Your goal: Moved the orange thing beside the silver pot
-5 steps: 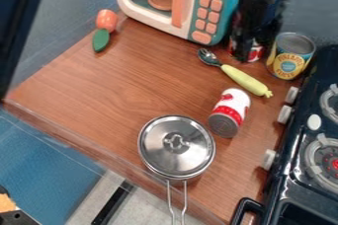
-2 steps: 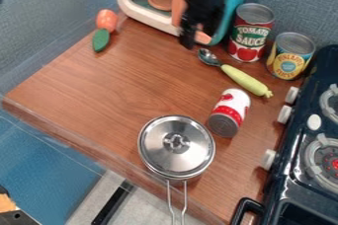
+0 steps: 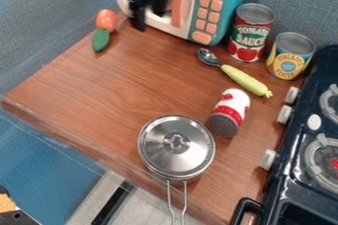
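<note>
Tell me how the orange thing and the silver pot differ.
The orange thing is small and rounded, while the silver pot is clearly larger, with a lid and a long wire handle. The orange thing is bright orange; the silver pot is shiny metal. Both rest on the brown countertop.

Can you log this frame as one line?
gripper in front of toy microwave | silver pot near front edge | orange thing far left, not yet beside pot

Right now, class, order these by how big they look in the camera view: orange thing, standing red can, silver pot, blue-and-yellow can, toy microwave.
1. Toy microwave
2. Silver pot
3. Standing red can and blue-and-yellow can: too alike to rank
4. Orange thing
</note>
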### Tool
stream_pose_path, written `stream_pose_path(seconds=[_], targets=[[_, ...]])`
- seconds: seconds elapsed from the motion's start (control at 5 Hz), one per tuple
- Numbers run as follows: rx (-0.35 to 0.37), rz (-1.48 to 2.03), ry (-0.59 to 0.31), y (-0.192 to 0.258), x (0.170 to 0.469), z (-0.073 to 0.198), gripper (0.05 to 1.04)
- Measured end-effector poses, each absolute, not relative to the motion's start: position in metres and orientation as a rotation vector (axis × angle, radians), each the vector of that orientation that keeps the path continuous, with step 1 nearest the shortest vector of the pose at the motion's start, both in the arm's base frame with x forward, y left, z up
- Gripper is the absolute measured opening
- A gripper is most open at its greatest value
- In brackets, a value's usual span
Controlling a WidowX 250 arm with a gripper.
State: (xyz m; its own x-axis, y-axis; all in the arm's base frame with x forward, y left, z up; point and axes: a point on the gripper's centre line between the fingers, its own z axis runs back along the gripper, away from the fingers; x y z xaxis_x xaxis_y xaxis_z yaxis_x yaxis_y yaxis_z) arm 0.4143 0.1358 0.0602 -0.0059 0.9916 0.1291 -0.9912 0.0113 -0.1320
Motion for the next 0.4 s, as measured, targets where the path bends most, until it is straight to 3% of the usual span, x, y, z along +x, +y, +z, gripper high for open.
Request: stream_pose_path(seconds=[0.2,0.4], targets=[[0.003,1.530,-0.163,0.177,0.395,0.058,1.001],[0.066,1.487,-0.154,0.210,0.379,0.045,1.001]])
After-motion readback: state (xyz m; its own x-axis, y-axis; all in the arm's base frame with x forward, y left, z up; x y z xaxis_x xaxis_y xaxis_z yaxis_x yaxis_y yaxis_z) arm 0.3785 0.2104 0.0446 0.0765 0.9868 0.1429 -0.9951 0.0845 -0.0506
